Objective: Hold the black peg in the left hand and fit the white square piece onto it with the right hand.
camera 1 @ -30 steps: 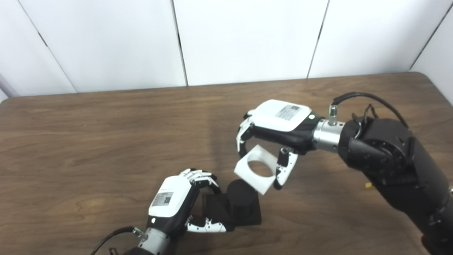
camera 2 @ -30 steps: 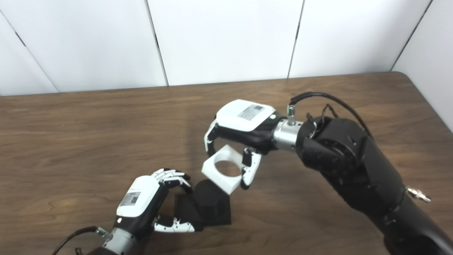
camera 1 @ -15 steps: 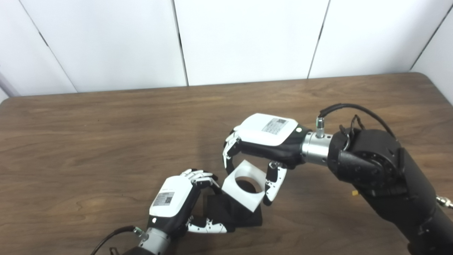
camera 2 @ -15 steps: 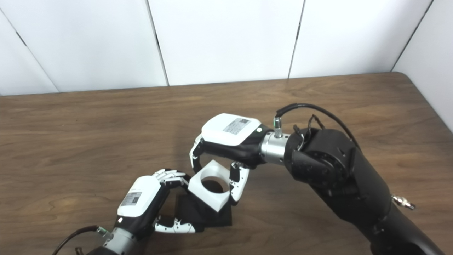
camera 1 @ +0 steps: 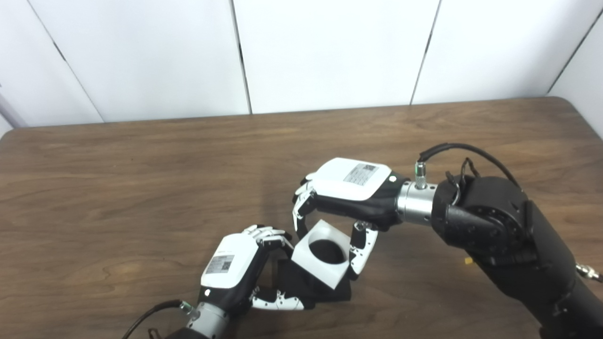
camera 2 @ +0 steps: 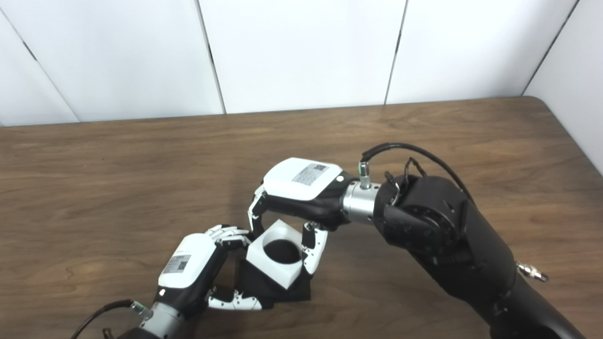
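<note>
Insertion step: right hand (camera 1: 346,197) clamps white square piece (camera 1: 321,254), hole over black peg (camera 1: 326,251). Left hand (camera 1: 235,268) grips peg base. Seating depth unclear, maybe partway. Next: push straight down.

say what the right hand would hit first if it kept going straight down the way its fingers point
Probably the black peg base: the right hand holds the white square piece over it; whether the piece is fully seated is unclear.
</note>
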You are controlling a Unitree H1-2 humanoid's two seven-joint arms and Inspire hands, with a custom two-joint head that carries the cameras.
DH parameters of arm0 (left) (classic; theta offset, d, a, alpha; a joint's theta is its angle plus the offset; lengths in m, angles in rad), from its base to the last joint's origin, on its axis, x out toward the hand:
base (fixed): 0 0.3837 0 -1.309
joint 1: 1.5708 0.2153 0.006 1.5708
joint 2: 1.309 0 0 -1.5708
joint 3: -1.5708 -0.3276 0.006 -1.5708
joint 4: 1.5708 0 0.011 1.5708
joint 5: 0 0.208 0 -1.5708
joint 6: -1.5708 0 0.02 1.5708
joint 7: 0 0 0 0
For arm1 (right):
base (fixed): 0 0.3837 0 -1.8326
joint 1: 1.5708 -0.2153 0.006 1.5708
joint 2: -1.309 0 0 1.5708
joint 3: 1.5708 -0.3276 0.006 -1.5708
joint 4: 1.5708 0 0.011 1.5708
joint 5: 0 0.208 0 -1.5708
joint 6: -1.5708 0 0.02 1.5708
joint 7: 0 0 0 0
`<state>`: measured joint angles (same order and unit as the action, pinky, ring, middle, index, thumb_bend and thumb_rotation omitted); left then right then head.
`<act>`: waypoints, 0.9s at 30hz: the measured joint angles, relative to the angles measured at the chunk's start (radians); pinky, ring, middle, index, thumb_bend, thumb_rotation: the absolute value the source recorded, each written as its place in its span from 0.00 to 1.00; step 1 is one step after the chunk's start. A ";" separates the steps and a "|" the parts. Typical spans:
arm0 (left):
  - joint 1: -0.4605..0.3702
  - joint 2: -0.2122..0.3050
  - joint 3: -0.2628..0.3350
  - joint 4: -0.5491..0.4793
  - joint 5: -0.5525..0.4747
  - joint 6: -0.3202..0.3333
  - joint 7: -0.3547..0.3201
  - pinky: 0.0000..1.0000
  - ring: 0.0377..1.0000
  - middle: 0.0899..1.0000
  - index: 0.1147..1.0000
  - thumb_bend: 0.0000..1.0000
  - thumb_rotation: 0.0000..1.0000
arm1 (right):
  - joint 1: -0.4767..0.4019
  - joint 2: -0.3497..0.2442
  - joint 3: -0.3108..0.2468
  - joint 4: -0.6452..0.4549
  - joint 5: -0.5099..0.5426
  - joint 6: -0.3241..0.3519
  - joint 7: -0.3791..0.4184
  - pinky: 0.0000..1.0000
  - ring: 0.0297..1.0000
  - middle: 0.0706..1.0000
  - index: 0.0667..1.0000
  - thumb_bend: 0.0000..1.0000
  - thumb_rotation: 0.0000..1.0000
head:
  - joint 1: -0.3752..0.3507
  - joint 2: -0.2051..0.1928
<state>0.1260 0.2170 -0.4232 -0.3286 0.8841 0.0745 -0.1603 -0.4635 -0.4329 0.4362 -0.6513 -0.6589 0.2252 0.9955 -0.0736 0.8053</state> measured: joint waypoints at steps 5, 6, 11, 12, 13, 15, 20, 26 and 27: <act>0.000 -0.001 0.000 0.000 0.000 0.000 0.000 0.90 0.83 0.75 0.42 0.51 0.06 | 0.001 0.003 0.006 0.000 -0.008 -0.002 0.000 0.92 0.84 0.70 0.45 0.52 0.13 | 0.000 0.003; 0.000 -0.001 0.000 0.000 0.000 0.000 0.000 0.90 0.83 0.75 0.42 0.51 0.06 | 0.001 0.004 0.008 0.000 -0.010 -0.003 0.000 0.92 0.84 0.70 0.45 0.52 0.13 | 0.000 0.003; 0.000 -0.002 0.000 0.000 0.000 0.000 0.000 0.89 0.82 0.75 0.42 0.51 0.06 | 0.001 0.006 0.039 0.000 -0.054 -0.014 0.001 0.95 0.85 0.71 0.45 0.52 0.13 | 0.002 0.003; 0.000 -0.003 0.000 0.000 0.000 0.000 0.000 0.89 0.82 0.75 0.42 0.51 0.06 | 0.001 0.006 0.047 -0.001 -0.064 -0.023 0.001 0.96 0.85 0.71 0.45 0.52 0.13 | 0.003 0.003; 0.000 -0.003 0.000 0.000 0.000 0.000 0.000 0.90 0.82 0.75 0.42 0.51 0.06 | 0.001 0.006 0.051 -0.001 -0.071 -0.031 0.001 0.97 0.85 0.71 0.45 0.52 0.13 | 0.003 0.005; 0.000 -0.004 0.000 0.000 0.000 0.000 0.000 0.89 0.82 0.75 0.42 0.51 0.06 | 0.003 0.006 0.060 -0.002 -0.085 -0.041 0.001 0.98 0.86 0.72 0.45 0.52 0.13 | 0.003 0.005; 0.000 -0.009 -0.003 0.000 0.001 -0.001 -0.002 0.89 0.82 0.74 0.42 0.51 0.06 | 0.021 0.008 0.099 -0.001 -0.162 -0.084 0.008 0.97 0.86 0.73 0.45 0.52 0.13 | 0.002 0.008; 0.000 -0.012 -0.009 0.000 0.003 -0.003 -0.003 0.89 0.82 0.75 0.42 0.51 0.06 | 0.045 0.008 0.107 0.000 -0.214 -0.144 0.009 0.95 0.85 0.73 0.45 0.52 0.14 | 0.000 0.006; 0.000 -0.013 -0.009 0.000 0.003 -0.003 -0.004 0.88 0.82 0.75 0.42 0.51 0.06 | 0.048 0.008 0.106 0.000 -0.217 -0.152 0.009 0.94 0.85 0.73 0.45 0.52 0.15 | 0.000 0.006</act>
<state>0.1259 0.2039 -0.4320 -0.3283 0.8873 0.0717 -0.1644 -0.4158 -0.4248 0.5422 -0.6511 -0.8762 0.0728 1.0050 -0.0736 0.8115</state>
